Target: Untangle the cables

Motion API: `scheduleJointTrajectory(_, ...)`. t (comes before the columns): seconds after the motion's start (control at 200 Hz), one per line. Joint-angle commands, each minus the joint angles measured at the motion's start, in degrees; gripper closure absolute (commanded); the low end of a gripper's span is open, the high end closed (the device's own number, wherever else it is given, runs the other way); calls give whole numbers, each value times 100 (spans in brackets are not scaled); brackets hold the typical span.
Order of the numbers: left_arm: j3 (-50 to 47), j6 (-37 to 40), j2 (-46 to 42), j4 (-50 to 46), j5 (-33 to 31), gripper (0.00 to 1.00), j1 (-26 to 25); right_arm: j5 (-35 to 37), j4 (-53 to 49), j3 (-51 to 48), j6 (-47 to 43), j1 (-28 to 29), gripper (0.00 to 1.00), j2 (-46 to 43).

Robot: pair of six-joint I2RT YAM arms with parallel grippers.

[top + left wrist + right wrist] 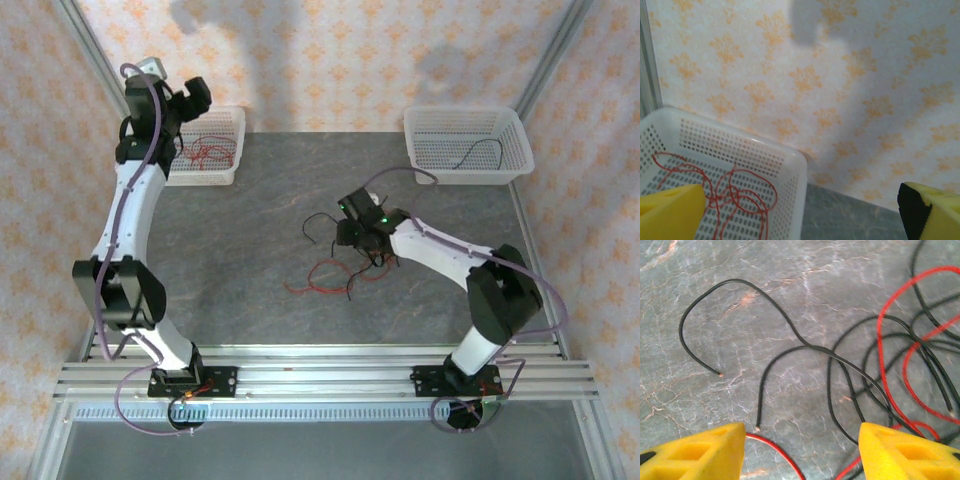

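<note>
- Right gripper (802,442) was released: yellow fingers (695,455) partly open, low over the grey marbled surface (790,285).
- In the top view it sat on the cable tangle (340,262), a bit right of mid-surface. Red loops trailed toward the near-left and black strands poked out on the left.
- In the right wrist view, the black cables (805,347) looped and crossed each other ahead of the fingers. One long black loop swung out to the frame's left and ended in a bare tip on the surface. A second black end lay just beside the tip of the finger on the frame's left.
- Red cables (882,335) wove through the black ones on the frame's right. One red strand ran out beside the finger on the frame's left toward the bottom edge.
- Left gripper (195,97) was released as well, raised at the far-left corner by the left white basket (225,125). Its wrist view had the yellow fingers wide apart in the bottom corners.
- That basket held a red cable bundle (735,192), loosely coiled on its perforated floor, well apart from the tangle.
- Right white basket (500,125) sat at the far-right corner with a single black cable (480,150) curved inside it.
- Both baskets sat at the far edge of the surface against the orange-patterned wall (865,75).
</note>
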Motion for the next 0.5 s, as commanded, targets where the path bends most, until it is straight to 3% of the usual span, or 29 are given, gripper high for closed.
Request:
scheduleJointTrajectory(0.0, -678, -287, -488, 15, 107, 2, -234, -28, -195, 528, -931, 19, 40, 448)
scheduleJointTrajectory(0.29, -1988, -658, -1549, -190, 26, 7, -790, 258, -1072, 1804, -3133, 2, 43, 1709)
scheduleJointTrajectory(0.496, -2586, -852, -1944, -192, -59, 8, -930, 374, -1466, 2404, -3695, -270, 46, 2297)
